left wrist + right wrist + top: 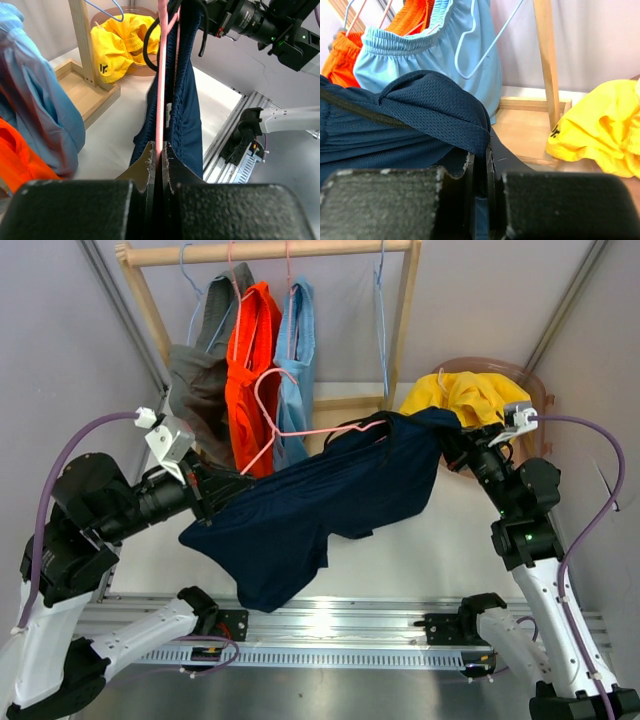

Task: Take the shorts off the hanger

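Note:
The dark navy shorts (pixel 310 500) hang stretched in the air between my two grippers, still on a pink hanger (pixel 280 420). My left gripper (pixel 205 485) is shut on the pink hanger wire (pixel 161 100) at the shorts' left end. My right gripper (pixel 462 445) is shut on the navy waistband (pixel 445 107) at the right end. Grey shorts (pixel 200 380), bright orange shorts (pixel 250 360) and light blue shorts (pixel 295 360) hang on the wooden rack. The yellow shorts (pixel 465 395) lie in a brown basket at the back right.
The wooden rack (pixel 405 320) stands at the back, with an empty light blue hanger (pixel 381 310) on its rail. The brown basket (pixel 535 390) sits right of the rack. A metal rail (pixel 330 625) runs along the near edge.

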`<control>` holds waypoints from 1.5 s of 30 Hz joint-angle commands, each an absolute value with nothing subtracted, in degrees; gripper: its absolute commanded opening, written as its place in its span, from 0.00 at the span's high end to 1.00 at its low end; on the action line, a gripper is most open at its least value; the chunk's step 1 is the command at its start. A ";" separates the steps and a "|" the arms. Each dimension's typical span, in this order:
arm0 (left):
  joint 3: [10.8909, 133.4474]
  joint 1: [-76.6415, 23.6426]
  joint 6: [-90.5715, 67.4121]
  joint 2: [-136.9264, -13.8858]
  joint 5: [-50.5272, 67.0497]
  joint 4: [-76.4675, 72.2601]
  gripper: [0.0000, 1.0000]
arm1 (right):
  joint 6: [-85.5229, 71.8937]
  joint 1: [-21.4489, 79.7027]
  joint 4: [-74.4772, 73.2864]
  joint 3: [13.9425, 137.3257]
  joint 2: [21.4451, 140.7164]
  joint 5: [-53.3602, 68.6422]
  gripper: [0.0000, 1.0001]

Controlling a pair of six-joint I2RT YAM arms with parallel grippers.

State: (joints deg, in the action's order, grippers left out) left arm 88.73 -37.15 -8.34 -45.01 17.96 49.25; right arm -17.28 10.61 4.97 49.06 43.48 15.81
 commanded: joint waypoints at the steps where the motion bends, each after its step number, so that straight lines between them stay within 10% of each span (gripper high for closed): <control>1: 90.18 -37.09 -6.94 -40.78 13.54 49.48 1.00 | -20.21 6.77 6.32 47.46 43.77 7.46 1.00; 25: 96.33 -37.18 -5.45 -42.80 8.17 47.64 1.00 | -28.82 -0.97 7.02 44.22 50.36 14.14 1.00; 36: 82.10 -37.09 -8.78 -45.52 4.14 25.77 1.00 | -15.03 45.21 9.32 43.68 53.61 -3.24 1.00; 45: 73.22 -37.09 -12.91 -50.09 3.17 6.95 1.00 | -10.92 59.66 5.73 46.40 51.16 -5.88 1.00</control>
State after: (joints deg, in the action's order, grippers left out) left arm 73.38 -37.36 -10.13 -49.74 6.02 23.44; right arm -15.25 55.55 6.96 42.65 53.45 -2.87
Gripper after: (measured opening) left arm 0.050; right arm 0.069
